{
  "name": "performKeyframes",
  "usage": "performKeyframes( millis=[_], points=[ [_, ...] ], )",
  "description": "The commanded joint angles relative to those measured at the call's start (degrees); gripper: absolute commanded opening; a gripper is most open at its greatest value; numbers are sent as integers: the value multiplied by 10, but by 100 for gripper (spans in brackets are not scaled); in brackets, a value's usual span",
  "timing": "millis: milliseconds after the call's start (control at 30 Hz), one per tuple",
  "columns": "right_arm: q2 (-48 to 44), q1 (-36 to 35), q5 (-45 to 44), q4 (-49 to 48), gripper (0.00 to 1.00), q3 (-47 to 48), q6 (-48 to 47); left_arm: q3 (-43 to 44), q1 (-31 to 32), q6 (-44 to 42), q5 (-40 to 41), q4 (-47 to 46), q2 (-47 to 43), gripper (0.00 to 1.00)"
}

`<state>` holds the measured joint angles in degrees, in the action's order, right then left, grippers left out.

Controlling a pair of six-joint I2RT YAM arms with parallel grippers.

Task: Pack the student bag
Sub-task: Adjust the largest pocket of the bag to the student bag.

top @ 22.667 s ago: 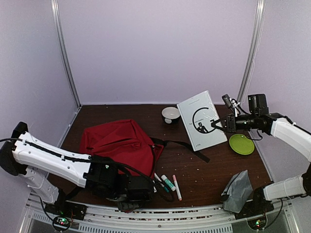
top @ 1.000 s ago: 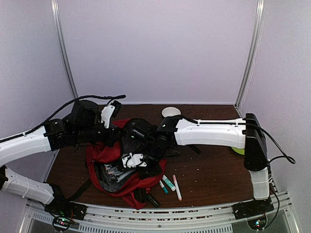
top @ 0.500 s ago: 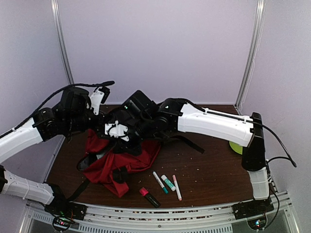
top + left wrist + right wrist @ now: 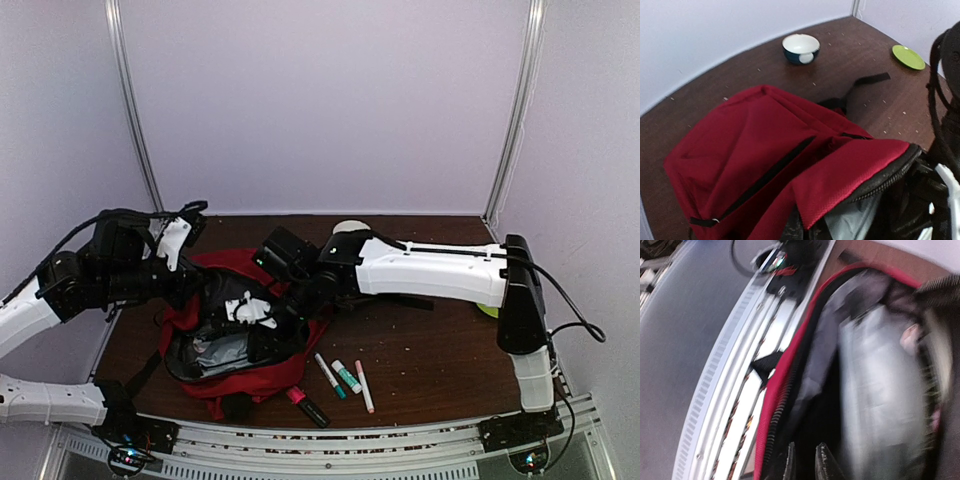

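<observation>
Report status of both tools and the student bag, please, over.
Left tool shut at student bag rim. Right tool at its mouth, jaws blurred. Bag open, grey pouch inside. Markers lie outside, beside it.

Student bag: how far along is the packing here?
Done: student bag open, a silvery-grey item already inside. In hand: right gripper is down in the opening. Remaining: three markers and a pink highlighter lie on the table.

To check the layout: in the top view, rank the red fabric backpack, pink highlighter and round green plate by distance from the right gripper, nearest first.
1. Red fabric backpack, around it.
2. Pink highlighter, front edge.
3. Green plate, far right.
</observation>
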<state>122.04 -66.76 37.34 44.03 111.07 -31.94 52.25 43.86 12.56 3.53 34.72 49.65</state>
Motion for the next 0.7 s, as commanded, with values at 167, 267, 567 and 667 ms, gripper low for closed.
performKeyframes(
  millis=[167, 267, 567, 667],
  points=[
    [-123, -2, 61, 115, 22, -99, -80, -40, 12, 57, -164, 52, 3, 0],
    [-176, 25, 75, 130, 26, -151, -87, -25, 14, 61, -169, 80, -17, 0],
    [-216, 215, 74, 75, 50, -204, -34, -19, 13, 89, -213, 171, -49, 0],
    [-191, 242, 21, 40, 56, -187, -43, -23, 13, 84, -208, 205, -47, 0]
  ],
)
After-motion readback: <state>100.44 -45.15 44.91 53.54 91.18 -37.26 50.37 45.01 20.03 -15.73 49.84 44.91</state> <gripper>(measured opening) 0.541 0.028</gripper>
